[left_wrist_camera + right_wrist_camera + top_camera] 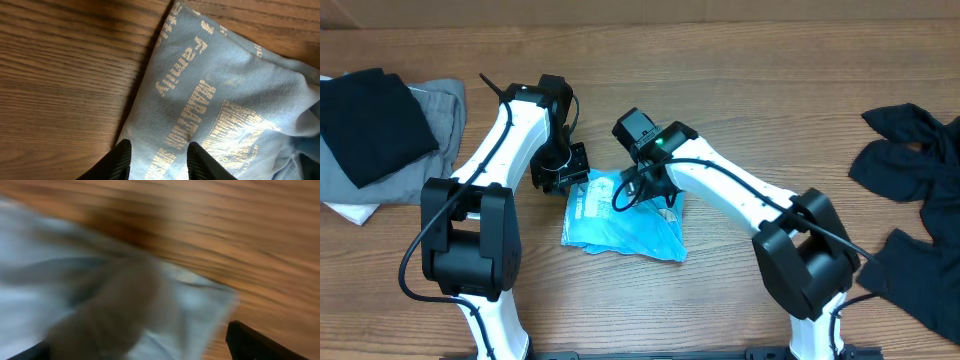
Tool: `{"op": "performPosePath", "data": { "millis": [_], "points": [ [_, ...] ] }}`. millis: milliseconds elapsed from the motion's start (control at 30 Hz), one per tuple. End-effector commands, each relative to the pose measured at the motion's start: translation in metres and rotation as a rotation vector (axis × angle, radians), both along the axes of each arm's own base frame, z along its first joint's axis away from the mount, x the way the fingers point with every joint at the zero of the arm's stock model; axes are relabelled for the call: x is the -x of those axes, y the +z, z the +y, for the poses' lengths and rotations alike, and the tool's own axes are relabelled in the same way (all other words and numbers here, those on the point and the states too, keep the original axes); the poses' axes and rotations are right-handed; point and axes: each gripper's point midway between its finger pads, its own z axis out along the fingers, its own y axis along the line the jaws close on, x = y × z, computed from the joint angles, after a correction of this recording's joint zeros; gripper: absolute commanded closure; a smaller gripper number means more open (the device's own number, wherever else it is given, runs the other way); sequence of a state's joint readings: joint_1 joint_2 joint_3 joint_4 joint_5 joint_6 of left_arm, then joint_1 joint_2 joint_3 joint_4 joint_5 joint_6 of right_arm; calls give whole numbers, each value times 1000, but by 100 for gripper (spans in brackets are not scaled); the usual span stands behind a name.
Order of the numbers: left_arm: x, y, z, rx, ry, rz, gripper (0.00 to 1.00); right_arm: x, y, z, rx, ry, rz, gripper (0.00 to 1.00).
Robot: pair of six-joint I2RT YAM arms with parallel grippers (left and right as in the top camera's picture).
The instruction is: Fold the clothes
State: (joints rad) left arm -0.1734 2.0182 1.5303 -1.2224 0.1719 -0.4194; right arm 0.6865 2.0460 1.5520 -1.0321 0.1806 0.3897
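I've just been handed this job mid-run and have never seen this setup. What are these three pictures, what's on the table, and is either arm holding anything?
The top picture looks straight down on a wooden table with two white-and-black robot arms. The other two come from cameras on each arm's wrist, looking past its own jaws.

In the middle lies a folded light sky-blue cotton T-shirt with printed lettering. At the left edge sits a stack of black, grey and white garments; at the right, a crumpled black garment.

The left gripper stands partly open over the shirt's edge, with nothing between its black fingers. The right gripper is wide open above the shirt, and its picture is blurred.
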Motion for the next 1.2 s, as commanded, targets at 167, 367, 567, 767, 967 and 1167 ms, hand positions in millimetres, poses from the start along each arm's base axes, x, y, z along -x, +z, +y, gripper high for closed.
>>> {"op": "performPosePath", "data": {
  "millis": [167,367,567,767,967,1167],
  "points": [
    [6,-5,-2,5,-7,27,60,-32,11,-107,215,-519,-138,6],
    [6,-5,-2,4,-7,26,60,-26,8,-147,212,-607,-18,4],
    [-2,-4,-3,12,-16,-3,60,-15,24,-145,159,-503,56,0],
    [-40,26,-12,50,-64,-143,59,7,37,-134,100,-446,144,0],
    [-46,51,-49,263,-97,-172,54,7,60,-138,62,-464,98,0],
    [-60,54,-73,299,-214,-274,49,20,71,-129,-21,-433,155,0]
  ]
}}
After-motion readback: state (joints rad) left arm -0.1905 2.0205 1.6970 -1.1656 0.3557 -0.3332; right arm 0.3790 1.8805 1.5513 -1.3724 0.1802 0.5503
